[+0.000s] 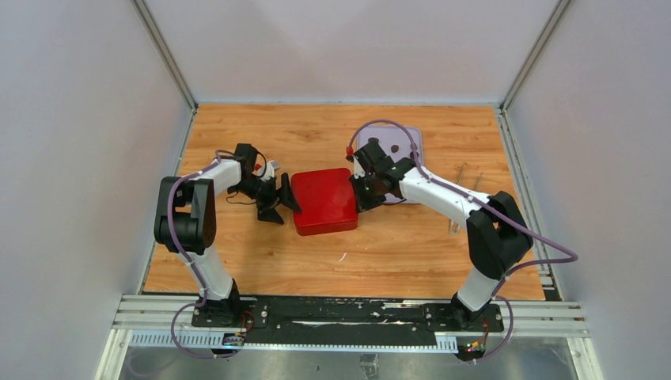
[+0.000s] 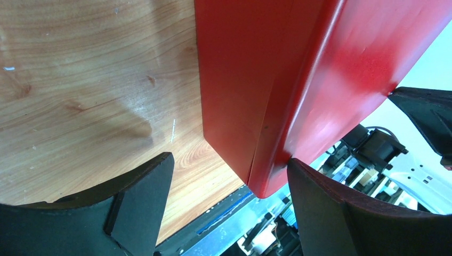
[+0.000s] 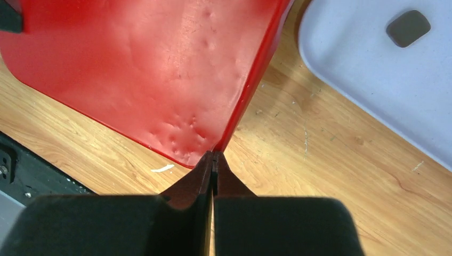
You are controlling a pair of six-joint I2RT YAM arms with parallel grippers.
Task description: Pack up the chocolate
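The red box (image 1: 323, 200) lies shut with its lid on, mid-table; it also shows in the left wrist view (image 2: 277, 80) and the right wrist view (image 3: 144, 64). My left gripper (image 1: 278, 203) is open at the box's left edge, with a box corner between its jaws (image 2: 229, 161) and one finger touching the lid. My right gripper (image 1: 365, 195) is shut, its tips (image 3: 214, 156) against the box's right edge. A few dark chocolate pieces (image 1: 394, 147) lie on a pale lavender tray (image 1: 411, 136) behind the right gripper. One square piece (image 3: 408, 28) shows on the tray (image 3: 368, 74). Any chocolate in the box is hidden.
Thin metal sticks (image 1: 462, 174) lie on the wood at the right, near the right arm's elbow. A small white scrap (image 1: 342, 257) lies in front of the box. White walls enclose the table on three sides. The black base rail runs along the near edge.
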